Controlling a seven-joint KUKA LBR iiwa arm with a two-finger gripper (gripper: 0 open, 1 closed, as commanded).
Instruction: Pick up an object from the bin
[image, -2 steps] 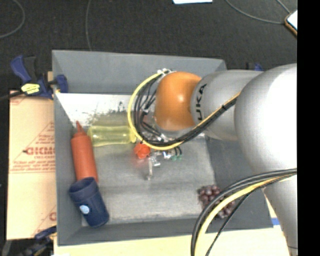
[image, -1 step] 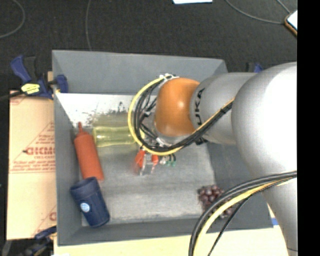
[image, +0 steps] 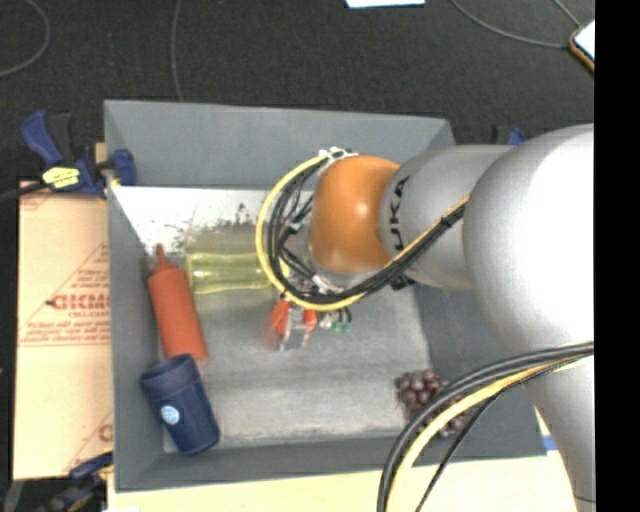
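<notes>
Camera view: my pincer (image: 291, 326) hung low over the middle of the bin (image: 300, 392); wide or narrow, I couldn't tell. Clear yellowish bottle (image: 225, 272) lay just far-left of it. Probably light, stiff, slick plastic; best gripped across its body

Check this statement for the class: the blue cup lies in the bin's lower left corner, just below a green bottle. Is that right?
Not quite. The camera view shows that the bottle is orange-red, not green. The rest stands: the blue cup lies in the lower left corner of the bin, just below that bottle.
</notes>
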